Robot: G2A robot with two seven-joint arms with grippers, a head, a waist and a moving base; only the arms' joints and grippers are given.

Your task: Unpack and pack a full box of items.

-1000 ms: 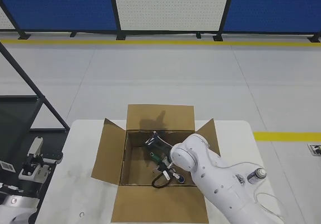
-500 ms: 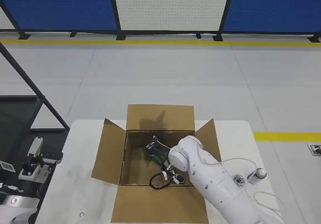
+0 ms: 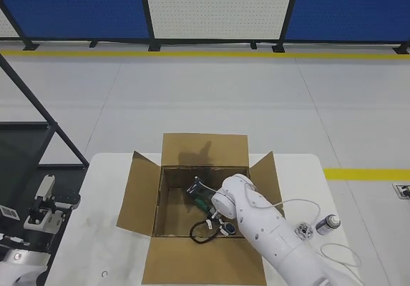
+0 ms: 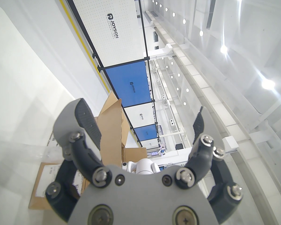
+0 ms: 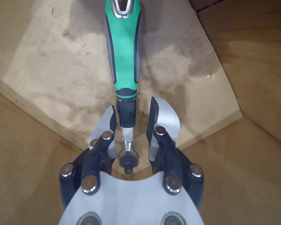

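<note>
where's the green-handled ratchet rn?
The green-handled ratchet is inside the open cardboard box. In the right wrist view its metal neck sits between the spread fingers of the right pincer, with the handle pointing away.

This is a big industrial test hall, not a home: a wide pale painted floor [image 3: 212,100] marked with a yellow line [image 3: 212,53], blue and white perforated partition panels [image 3: 76,18] fencing the work area, and a high ceiling [image 4: 248,24] with rows of round lamps [image 4: 268,84] over a white surface [image 3: 111,236].

White arm [image 3: 262,222], grey right hand [image 5: 133,108], black links [image 5: 96,155], silver screws [image 5: 160,130].
</note>
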